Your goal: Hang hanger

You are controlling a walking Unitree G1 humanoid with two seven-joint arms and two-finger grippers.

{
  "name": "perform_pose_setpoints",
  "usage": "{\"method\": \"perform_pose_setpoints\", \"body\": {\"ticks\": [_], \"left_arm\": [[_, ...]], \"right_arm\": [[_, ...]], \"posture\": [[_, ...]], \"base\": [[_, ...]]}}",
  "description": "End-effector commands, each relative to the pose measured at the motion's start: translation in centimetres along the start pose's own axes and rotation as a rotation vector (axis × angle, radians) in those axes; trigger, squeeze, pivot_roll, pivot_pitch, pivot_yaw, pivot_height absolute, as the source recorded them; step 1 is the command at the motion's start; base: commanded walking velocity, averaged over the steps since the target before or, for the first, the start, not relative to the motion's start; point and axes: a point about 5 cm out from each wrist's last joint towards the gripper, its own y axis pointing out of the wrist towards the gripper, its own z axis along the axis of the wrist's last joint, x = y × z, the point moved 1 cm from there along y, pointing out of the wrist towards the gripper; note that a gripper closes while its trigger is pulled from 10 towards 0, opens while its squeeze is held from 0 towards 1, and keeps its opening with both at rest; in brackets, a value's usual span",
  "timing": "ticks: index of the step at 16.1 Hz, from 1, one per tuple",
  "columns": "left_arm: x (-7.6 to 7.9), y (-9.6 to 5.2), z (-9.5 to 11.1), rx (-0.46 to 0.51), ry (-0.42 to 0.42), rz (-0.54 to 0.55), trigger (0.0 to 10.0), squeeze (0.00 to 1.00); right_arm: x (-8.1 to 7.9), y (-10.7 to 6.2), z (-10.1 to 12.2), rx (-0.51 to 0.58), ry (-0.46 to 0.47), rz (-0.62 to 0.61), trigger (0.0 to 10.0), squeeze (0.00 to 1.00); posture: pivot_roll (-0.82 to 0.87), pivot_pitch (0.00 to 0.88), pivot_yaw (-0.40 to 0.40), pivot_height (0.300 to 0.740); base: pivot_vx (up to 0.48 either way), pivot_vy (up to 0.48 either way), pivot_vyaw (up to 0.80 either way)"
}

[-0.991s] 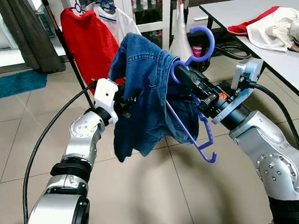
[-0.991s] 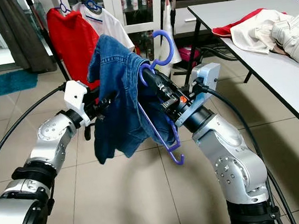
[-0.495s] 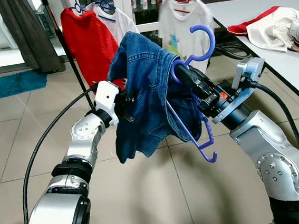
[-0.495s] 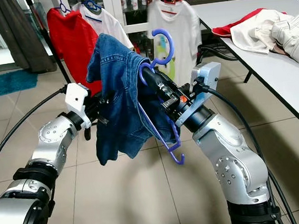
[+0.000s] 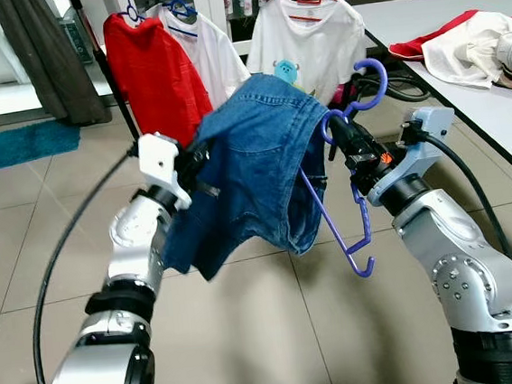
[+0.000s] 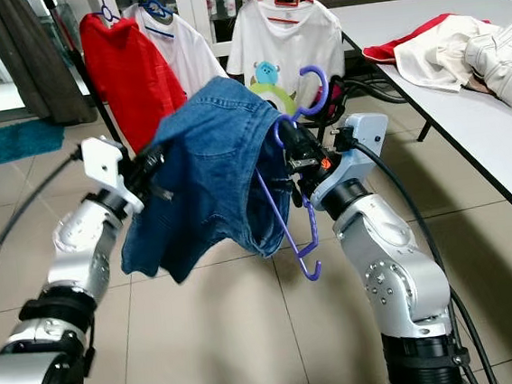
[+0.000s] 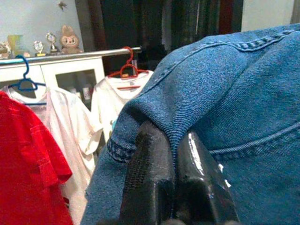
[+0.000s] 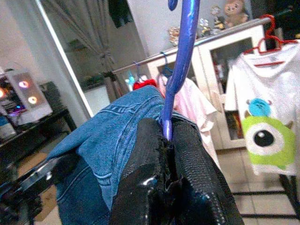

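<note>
A blue denim garment (image 5: pixel 259 173) is draped over a purple plastic hanger (image 5: pixel 344 211) and held up between my two arms. My right gripper (image 5: pixel 339 134) is shut on the hanger's neck just below its hook (image 5: pixel 366 86). In the right wrist view the purple hanger stem (image 8: pixel 180 56) rises from between the black fingers (image 8: pixel 152 178). My left gripper (image 5: pixel 194 162) is shut on a fold of the denim, seen pinched by the fingertips (image 7: pixel 154 173) in the left wrist view. The clothes rail (image 7: pixel 70 55) runs behind the garment.
On the rail hang a red shirt (image 5: pixel 154 70), a white shirt (image 5: pixel 210 42) and a white monster-print T-shirt (image 5: pixel 309 37) on a red hanger. A white table (image 5: pixel 459 36) with piled clothes (image 5: pixel 469 44) stands at right. A glass cabinet is behind. Tiled floor lies below.
Both arms spread the denim wider and farther forward toward the rail. The white monster T-shirt, edge-on a second ago, has turned to face me.
</note>
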Motion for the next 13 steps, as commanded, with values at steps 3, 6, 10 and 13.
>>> {"method": "perform_pose_setpoints", "body": {"ticks": [3, 6, 10, 13], "left_arm": [[-0.1, -0.3, 0.6, 0.047, 0.008, 0.029, 0.0, 0.00], [0.3, -0.2, 1.3, 0.108, 0.003, 0.028, 0.0, 0.00], [0.9, -0.1, 2.7, 0.176, 0.004, -0.014, 0.0, 0.00], [1.1, -0.2, 1.9, 0.119, 0.017, -0.040, 0.0, 0.00]], "right_arm": [[1.6, 0.3, 1.2, 0.059, -0.009, -0.130, 10.0, 0.00], [3.1, 0.4, 1.6, 0.089, -0.005, -0.265, 10.0, 0.00], [4.5, 0.0, 0.9, 0.075, -0.029, -0.343, 10.0, 0.00], [3.4, 0.3, 1.4, 0.133, 0.008, -0.278, 10.0, 0.00]], "posture": [[-0.06, 0.022, 0.044, 0.740], [-0.06, 0.023, 0.038, 0.740], [-0.07, 0.023, 0.037, 0.740], [-0.06, 0.024, 0.038, 0.740]], "base": [[0.000, 0.000, 0.00], [0.000, 0.000, 0.00], [0.000, 0.000, 0.00], [0.000, 0.000, 0.00]]}}
